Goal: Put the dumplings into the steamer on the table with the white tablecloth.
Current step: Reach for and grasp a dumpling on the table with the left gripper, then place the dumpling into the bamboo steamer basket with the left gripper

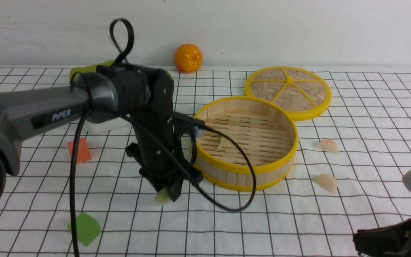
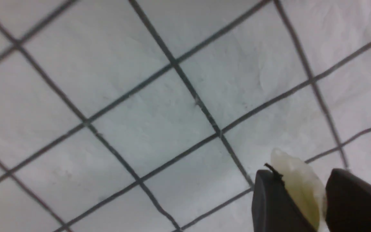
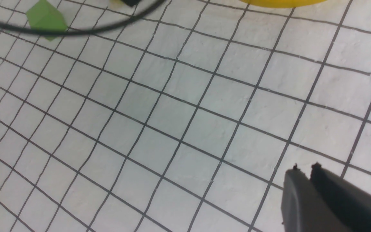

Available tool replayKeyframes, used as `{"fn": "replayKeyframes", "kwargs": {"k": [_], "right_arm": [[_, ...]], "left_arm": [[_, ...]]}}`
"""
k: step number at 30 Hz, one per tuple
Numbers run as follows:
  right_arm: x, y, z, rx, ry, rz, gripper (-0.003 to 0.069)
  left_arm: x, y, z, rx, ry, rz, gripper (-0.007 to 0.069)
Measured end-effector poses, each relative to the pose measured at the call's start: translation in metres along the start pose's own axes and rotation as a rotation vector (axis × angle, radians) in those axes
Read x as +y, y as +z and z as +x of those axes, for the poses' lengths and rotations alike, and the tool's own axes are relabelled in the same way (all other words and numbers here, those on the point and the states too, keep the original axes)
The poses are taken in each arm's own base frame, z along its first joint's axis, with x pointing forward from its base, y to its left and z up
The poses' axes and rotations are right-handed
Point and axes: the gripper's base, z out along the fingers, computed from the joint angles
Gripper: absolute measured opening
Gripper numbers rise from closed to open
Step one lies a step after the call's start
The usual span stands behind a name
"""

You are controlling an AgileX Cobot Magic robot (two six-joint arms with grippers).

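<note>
**Asker:** Which step does the robot appear to be on?

**Describer:** The pick-up, most likely. The left hand (image 1: 169, 195) is low over the table (image 1: 376, 107). Its fingers (image 2: 269, 199) are clamped on either side of a pale green dumpling (image 2: 298, 183). Whether that dumpling has left the white tablecloth (image 1: 227, 228) cannot be told.

**Asker:** Where is the steamer from that hand?

**Describer:** The steamer (image 1: 248, 170) stands just beside the left hand, on its right and slightly farther from the robot. A second green dumpling (image 1: 223, 142) already lies on its slatted floor. Two pinkish dumplings (image 1: 328, 145) lie on the cloth to the steamer's right, well apart from the left hand.

**Asker:** What does the next move call for?

**Describer:** Probably a lift high enough to clear the yellow rim, then a short carry right and a release over the slats.

**Asker:** And the other hand?

**Describer:** The right hand (image 3: 304, 169) hovers with its fingers together and nothing between them.
</note>
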Motion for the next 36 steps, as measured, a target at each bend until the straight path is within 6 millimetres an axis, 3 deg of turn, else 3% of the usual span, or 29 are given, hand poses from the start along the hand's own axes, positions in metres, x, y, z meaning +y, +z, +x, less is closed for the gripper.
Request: {"fn": "replayKeyframes", "kwargs": {"k": [6, 10, 12, 16, 20, 30, 36], "right_arm": [[0.000, 0.000, 0.000, -0.002, -0.015, 0.001, 0.0057], [0.000, 0.000, 0.000, -0.003, -0.025, 0.001, 0.0061], [0.000, 0.000, 0.000, -0.003, -0.027, 0.001, 0.0062], [0.000, 0.000, 0.000, -0.003, -0.027, 0.001, 0.0063], [0.000, 0.000, -0.001, -0.007, -0.021, -0.003, 0.0064], [0.001, 0.000, -0.001, -0.015, -0.007, -0.011, 0.0073], [0.001, 0.000, -0.002, -0.019, -0.001, -0.015, 0.0077]], "left_arm": [[-0.018, -0.098, -0.046, -0.388, -0.100, 0.143, 0.0205], [-0.027, -0.108, -0.066, -0.533, -0.207, 0.295, 0.0205], [-0.029, -0.098, -0.075, -0.558, -0.247, 0.333, 0.0205], [-0.028, -0.040, -0.094, -0.536, -0.342, 0.317, 0.0205], [-0.026, -0.001, -0.102, -0.531, -0.354, 0.248, 0.0205], [-0.022, 0.033, -0.107, -0.537, -0.380, 0.218, 0.0205], [-0.022, 0.037, -0.107, -0.526, -0.384, 0.218, 0.0304]]}}
